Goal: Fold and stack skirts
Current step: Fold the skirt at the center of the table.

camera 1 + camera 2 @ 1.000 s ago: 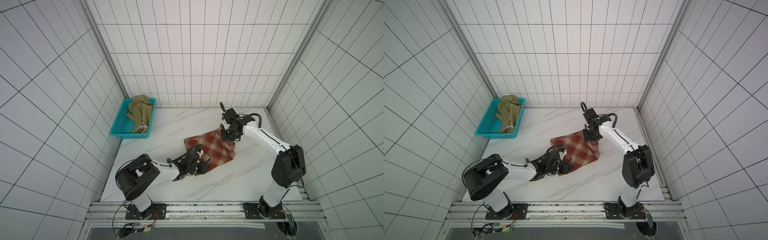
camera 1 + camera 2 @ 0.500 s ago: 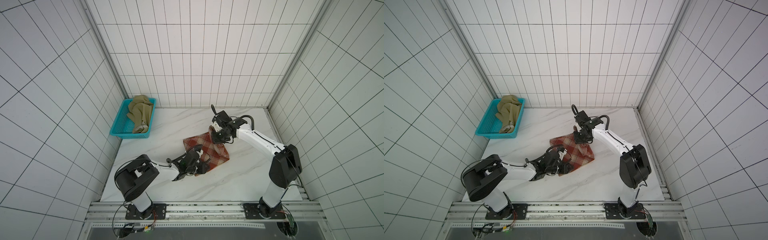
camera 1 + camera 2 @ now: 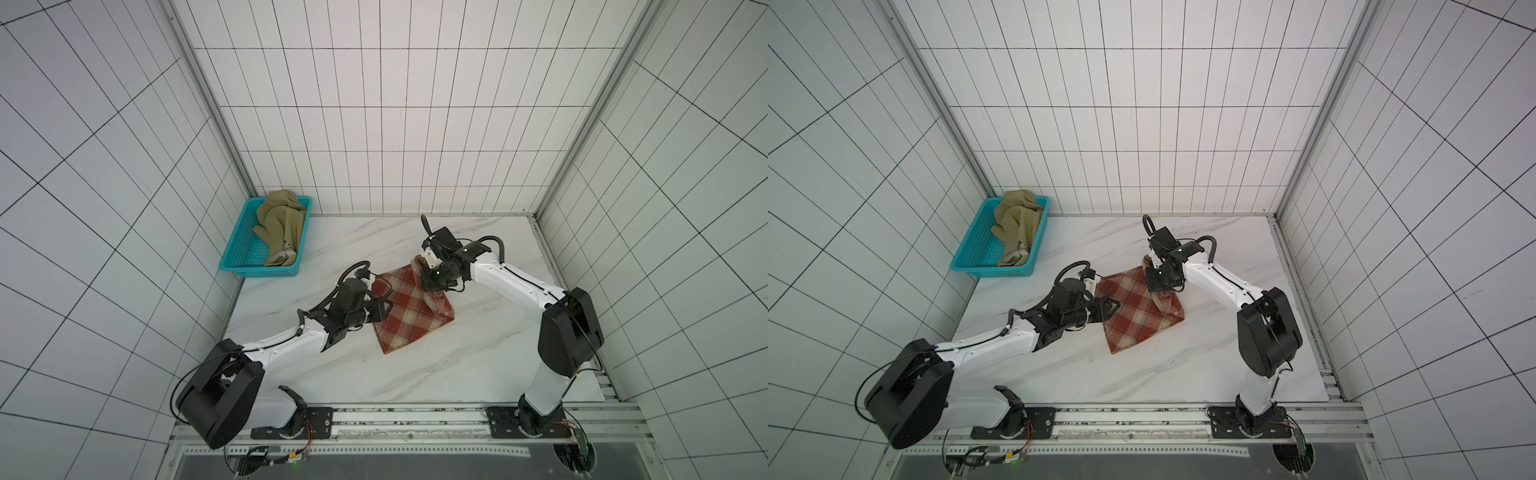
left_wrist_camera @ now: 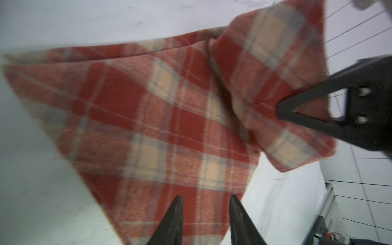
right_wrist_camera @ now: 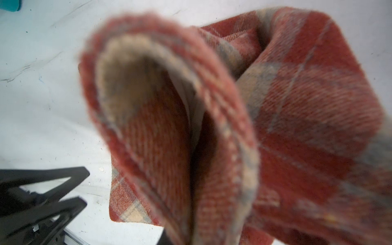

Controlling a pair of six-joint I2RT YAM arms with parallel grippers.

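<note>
At back corner, basket w/ olive skirt.

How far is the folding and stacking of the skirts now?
Done: the plaid skirt lies on the table. In hand: the right pincer is shut on its raised edge; the left pincer stands open over it. Left: finish the fold, then the olive skirt, crumpled in the basket, and stack.

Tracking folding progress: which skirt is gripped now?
The red-and-cream plaid cloth skirt on the white marble table; the right end effector pinches its raised corner. The plain olive-khaki skirt lies crumpled in the teal plastic basket.
</note>
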